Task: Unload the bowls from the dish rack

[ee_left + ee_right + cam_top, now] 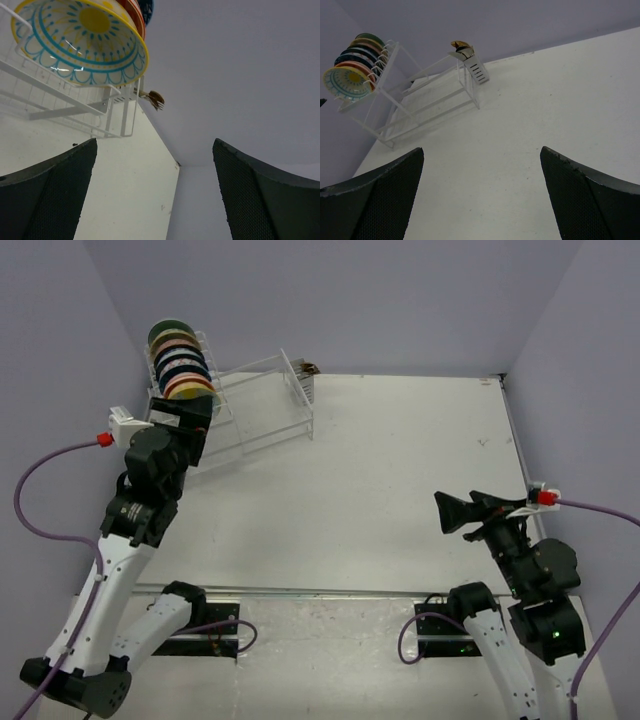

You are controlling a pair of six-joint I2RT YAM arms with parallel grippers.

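Nothing is unloaded yet: the small patterned ceramic bowls (pixel 181 362) all stand on edge in the tall tier of the white wire dish rack (pixel 262 410), the left gripper (pixel 154 147) spread wide and empty close by that tier, the right gripper (pixel 481 152) likewise spread, empty, well away from the rack.

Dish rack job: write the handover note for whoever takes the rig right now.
Left tool: open, empty, close to the front yellow-and-teal bowl.
Right tool: open, empty, above the bare table, far from the dish rack.
Bowls: all stand on edge in a row in the rack's tall tier, far left.
Done: nothing unloaded; no bowl is on the table.
Left: take out every bowl, probably the front one first with the left arm.
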